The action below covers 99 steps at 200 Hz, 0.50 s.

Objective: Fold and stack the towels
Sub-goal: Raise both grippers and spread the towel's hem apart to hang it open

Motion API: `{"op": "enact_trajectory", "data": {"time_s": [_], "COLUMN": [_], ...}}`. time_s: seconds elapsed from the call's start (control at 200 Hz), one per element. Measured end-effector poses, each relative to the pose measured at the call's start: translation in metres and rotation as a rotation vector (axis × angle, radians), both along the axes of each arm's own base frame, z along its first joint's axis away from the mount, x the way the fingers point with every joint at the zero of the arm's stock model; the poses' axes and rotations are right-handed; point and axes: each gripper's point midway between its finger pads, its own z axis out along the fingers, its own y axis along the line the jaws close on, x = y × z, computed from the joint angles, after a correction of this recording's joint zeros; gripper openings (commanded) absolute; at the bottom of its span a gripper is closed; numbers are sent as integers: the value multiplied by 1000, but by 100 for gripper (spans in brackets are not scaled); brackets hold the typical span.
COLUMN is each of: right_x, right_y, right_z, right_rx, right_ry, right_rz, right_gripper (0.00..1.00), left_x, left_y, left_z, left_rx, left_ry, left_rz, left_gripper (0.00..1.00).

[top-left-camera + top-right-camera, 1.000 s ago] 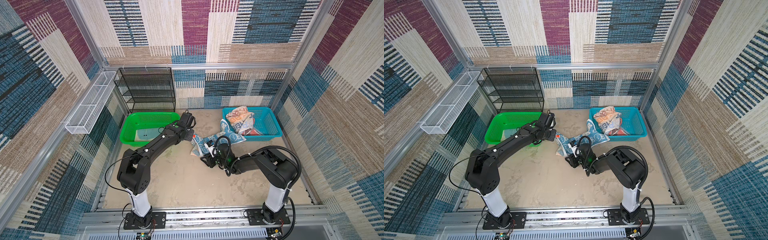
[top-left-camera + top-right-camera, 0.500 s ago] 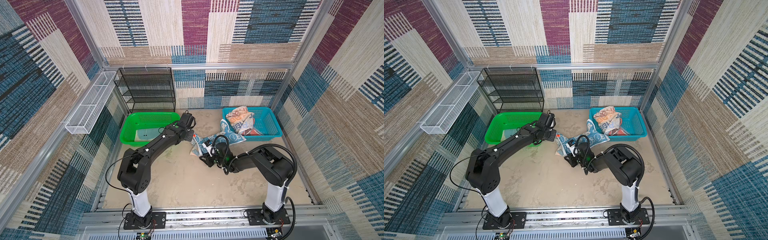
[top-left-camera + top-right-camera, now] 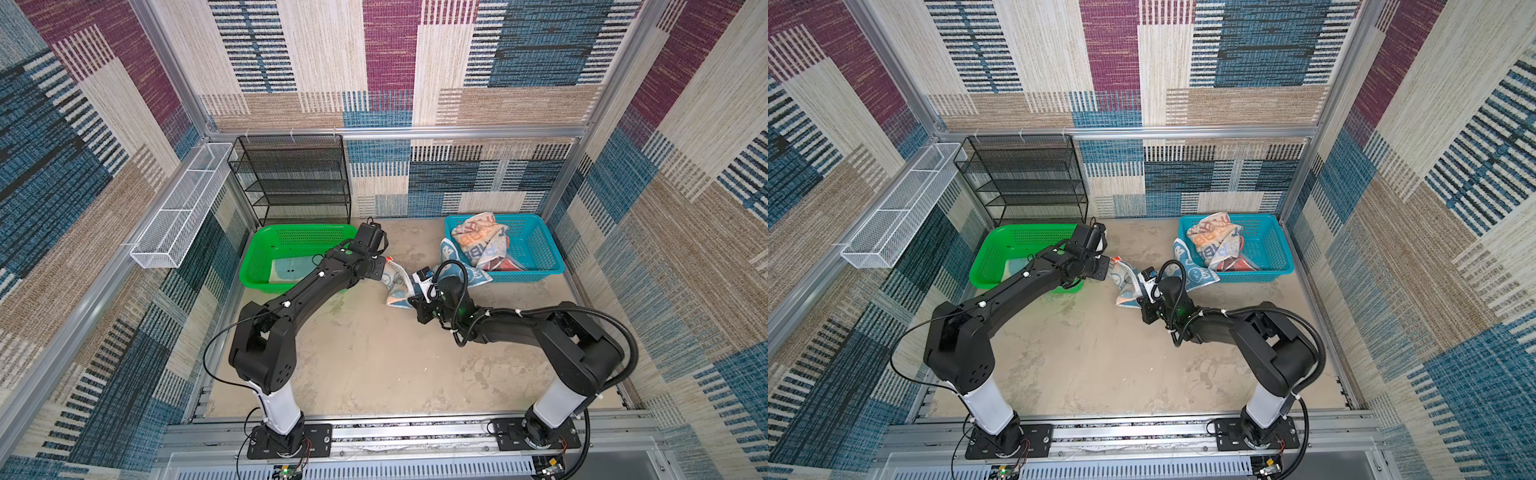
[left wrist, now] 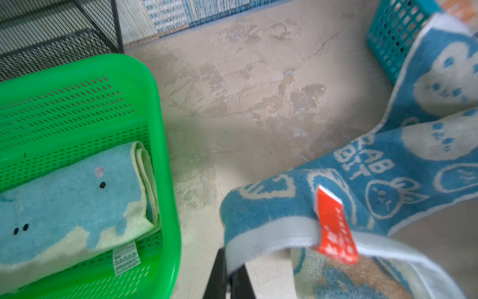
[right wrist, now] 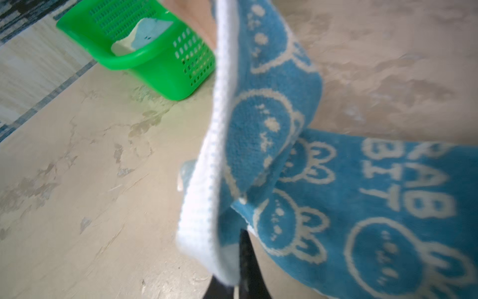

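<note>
1. Pinching the white hem of the blue rabbit towel (image 4: 388,168), the left gripper (image 4: 229,261) has its jaws fully closed on the cloth. In the left wrist view the hem runs straight into the dark fingers (image 4: 218,274). An orange tag (image 4: 333,227) hangs off the same edge, just beside the grip.
2. The right gripper (image 5: 236,282) is also closed down, with only the towel's white hem between its jaws. The rest of the cloth rises close in front of the right wrist camera and is partly blurred.
3. In both top views the two grippers are near each other above the floor (image 3: 374,353), between the green basket (image 3: 299,228) and the blue basket (image 3: 536,245). The towel is bunched and sagging between them. I cannot tell whether its lowest corner touches the floor.
4. The towel's far end trails back to the blue basket and lies against that basket's near corner.
5. A lettered towel (image 3: 478,241) lies crumpled inside the blue basket. The coral towel (image 3: 505,264) shows at its edge. Neither gripper touches them.
6. The aqua-and-cream towel (image 4: 64,202) lies folded flat in the green basket, well apart from both grippers.
</note>
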Motion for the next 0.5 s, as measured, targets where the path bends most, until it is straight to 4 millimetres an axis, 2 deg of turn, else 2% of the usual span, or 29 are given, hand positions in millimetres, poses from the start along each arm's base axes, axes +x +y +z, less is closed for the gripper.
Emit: {"op": "enact_trajectory", "data": {"time_s": [0.295,0.391,0.496], "right_x": [31,38,40], "right_y": [-63,-78,-86], "right_z": [118,160,206], "right_rx": [-111,-137,-136], "right_ry": [-223,-299,-380], "right_rz": [-322,-396,-434], "right_gripper": [0,0,0], "left_x": [-17,-24,-32], "left_y": [5,6,6], "left_z": [80,118,157], "left_rx": [-92,-130,-177], "left_ry": [-150,-226,-303], "left_rz": [-28,-49,-75], "left_gripper": [0,0,0]}}
